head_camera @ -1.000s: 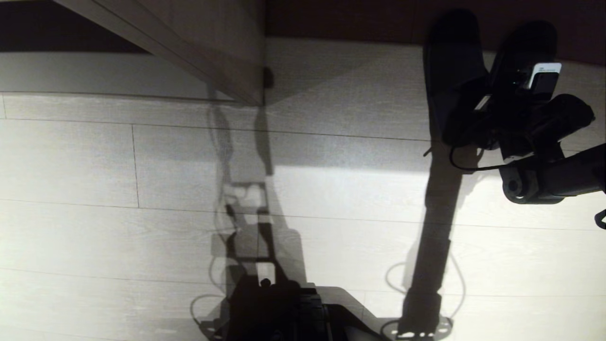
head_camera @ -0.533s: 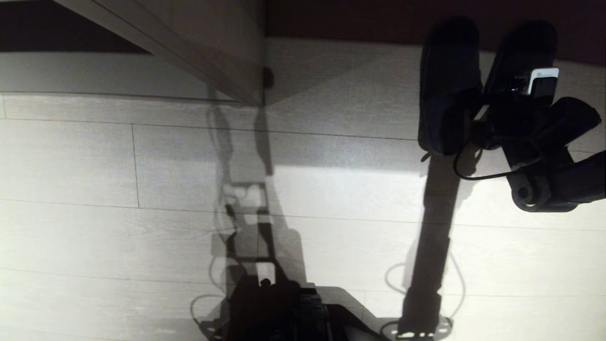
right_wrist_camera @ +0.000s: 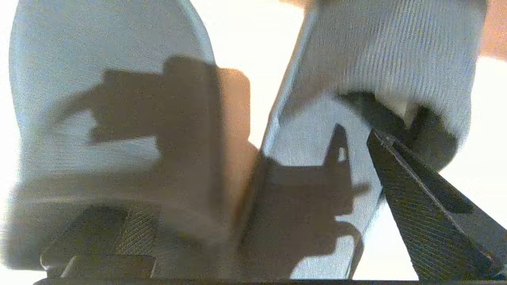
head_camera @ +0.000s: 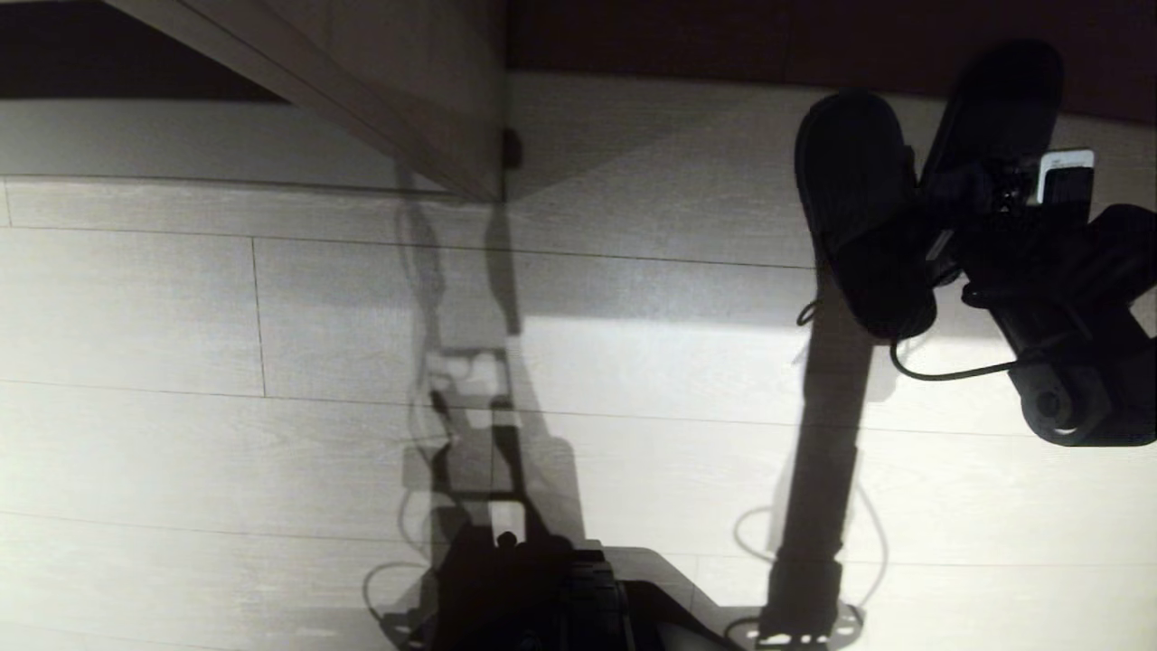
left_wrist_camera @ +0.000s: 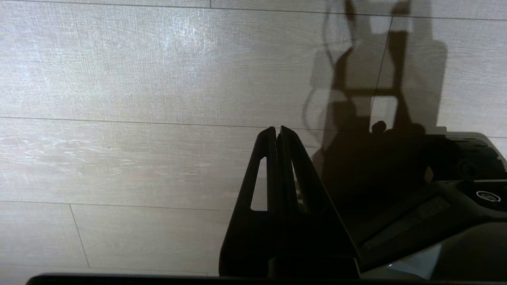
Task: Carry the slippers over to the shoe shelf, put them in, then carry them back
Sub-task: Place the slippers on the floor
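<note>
Pale wood-look floor [head_camera: 181, 316] carries the 2 slippers [head_camera: 859, 208] side by side, long axes running away from the robot, the left one's heel toward the dark recess [head_camera: 723, 36]. The right gripper [head_camera: 940, 244] hovers over them with fingers spread wide; the left gripper [left_wrist_camera: 278, 132] hangs parked, fingers pressed together.

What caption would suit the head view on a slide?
The right gripper, fingers open, hangs over two dark slippers lying side by side on the pale floor.

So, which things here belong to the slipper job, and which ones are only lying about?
Belong to the job:
- slippers, on the pale board at the far right
- shoe shelf, with its divider
- right gripper, open over the slippers

Only there:
- floor
- left gripper, shut and parked above the floor
</note>
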